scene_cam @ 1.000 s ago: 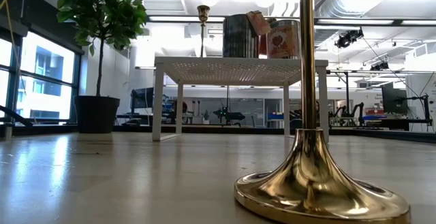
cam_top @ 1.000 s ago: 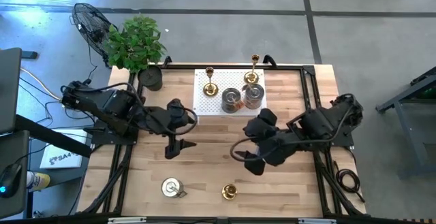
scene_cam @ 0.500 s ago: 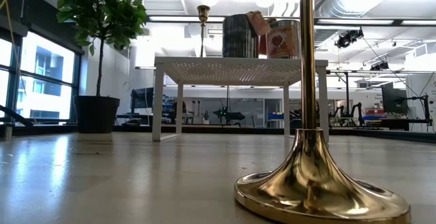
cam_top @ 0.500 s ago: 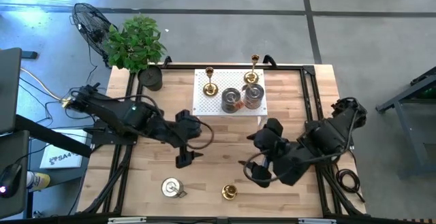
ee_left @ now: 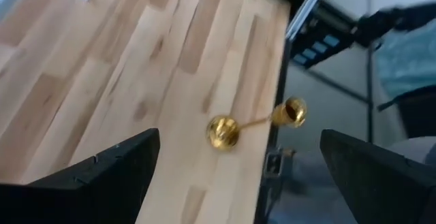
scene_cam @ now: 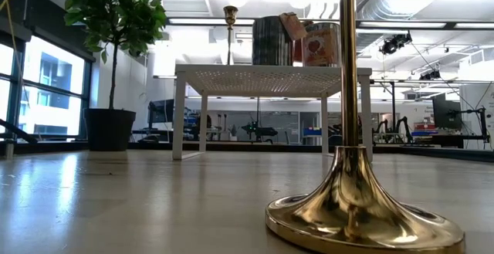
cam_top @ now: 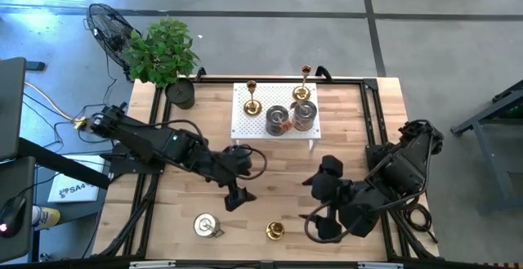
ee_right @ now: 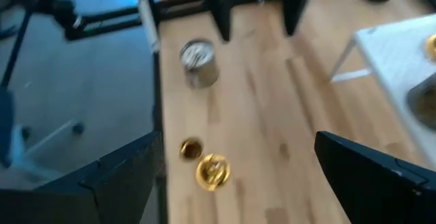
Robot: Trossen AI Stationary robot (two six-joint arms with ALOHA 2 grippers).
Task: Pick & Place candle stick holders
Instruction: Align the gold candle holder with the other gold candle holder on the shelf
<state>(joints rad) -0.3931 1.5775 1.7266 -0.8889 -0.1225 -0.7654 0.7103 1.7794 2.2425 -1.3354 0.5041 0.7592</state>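
One gold candle stick holder stands on its round base near the table's near edge; it fills the low view. A silver-grey cylinder stands to its left. Two gold sticks and two silver cylinders stand on a white perforated stand. My left gripper is open and empty, above and a little left of the near gold stick. My right gripper is open and empty, just right of that stick.
A potted plant in a black pot stands at the table's far left corner. A fan stands on the floor beyond it. Bare wood lies in the table's middle, between the white stand and the near pieces.
My left gripper has reached toward the table's near edge and to the right, closing in on the near gold stick. My right gripper has gone toward the near edge, coming level with that stick on its right. The candle stick holders have kept still.
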